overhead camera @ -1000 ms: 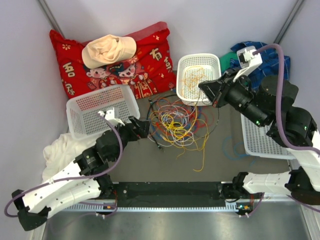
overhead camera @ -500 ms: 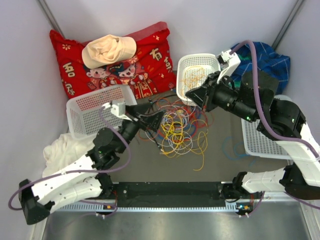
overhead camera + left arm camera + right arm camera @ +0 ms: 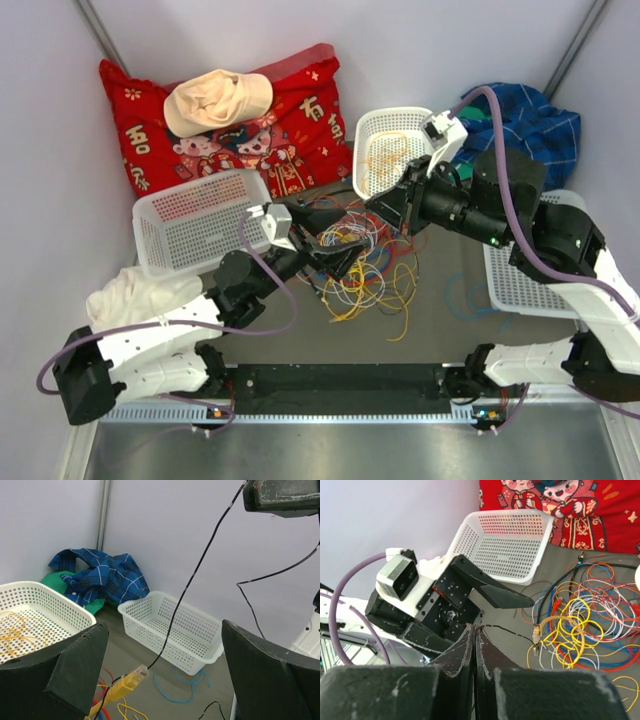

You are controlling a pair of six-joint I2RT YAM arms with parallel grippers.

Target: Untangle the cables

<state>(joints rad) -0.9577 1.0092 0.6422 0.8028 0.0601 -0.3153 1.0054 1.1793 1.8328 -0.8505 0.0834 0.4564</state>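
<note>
The cables (image 3: 360, 255) lie in a loose tangle of yellow, red, blue, white, orange and black wires on the table's middle; they also show in the right wrist view (image 3: 590, 625). My right gripper (image 3: 380, 205) (image 3: 474, 632) is shut on a thin black cable (image 3: 520, 636) at the tangle's far right edge. That black cable (image 3: 195, 580) runs taut up from near a yellow plug (image 3: 125, 680). My left gripper (image 3: 340, 258) (image 3: 165, 680) is open over the tangle, and the yellow plug and black cable lie between its fingers (image 3: 75, 670).
A white basket (image 3: 200, 215) stands left, another (image 3: 395, 120) holding yellow wires at the back, a third (image 3: 525, 275) right. A red pillow (image 3: 290, 130) with a beige cap (image 3: 215, 100), a blue plaid cloth (image 3: 530, 115), a white cloth (image 3: 125, 300), and a loose blue wire (image 3: 465, 300) lie around.
My left gripper has swung right, from beside the left basket to over the tangle. My right gripper has moved left and closer to the tangle's far edge.
</note>
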